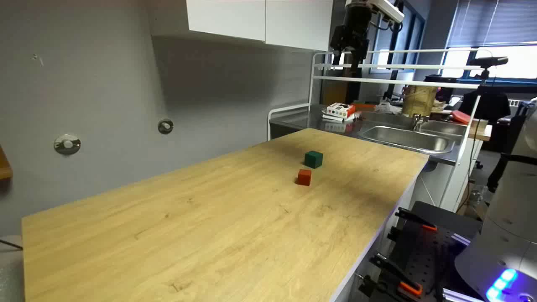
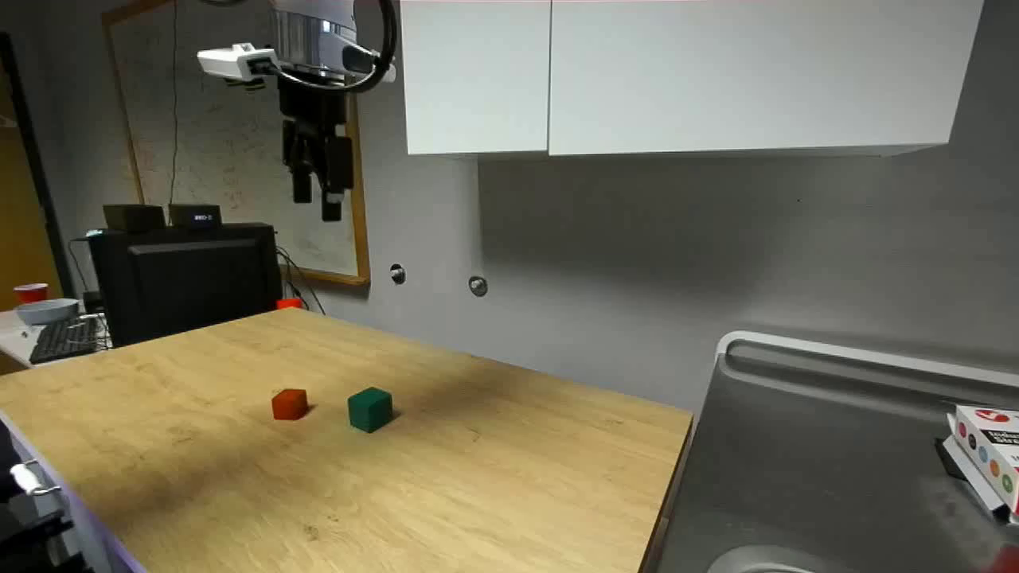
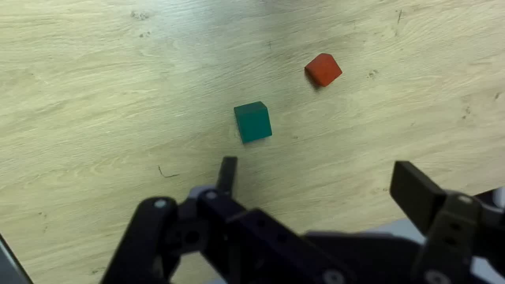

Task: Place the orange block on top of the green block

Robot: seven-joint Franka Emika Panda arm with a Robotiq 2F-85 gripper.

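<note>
In the wrist view the orange block (image 3: 324,71) lies on the bench (image 3: 118,130) at about 12 o'clock from the gap between the jaws, which stand spread wide, while the green block (image 3: 255,124) sits nearer that gap, toward 10 o'clock. The two blocks are near each other but stand apart, the orange one at the green one's 2 o'clock. Both exterior views show the jaws hanging high above the bench, well apart from either block.

The tool (image 2: 317,203) hangs pointing downward; its fingers (image 3: 415,193) stand wide apart.
</note>
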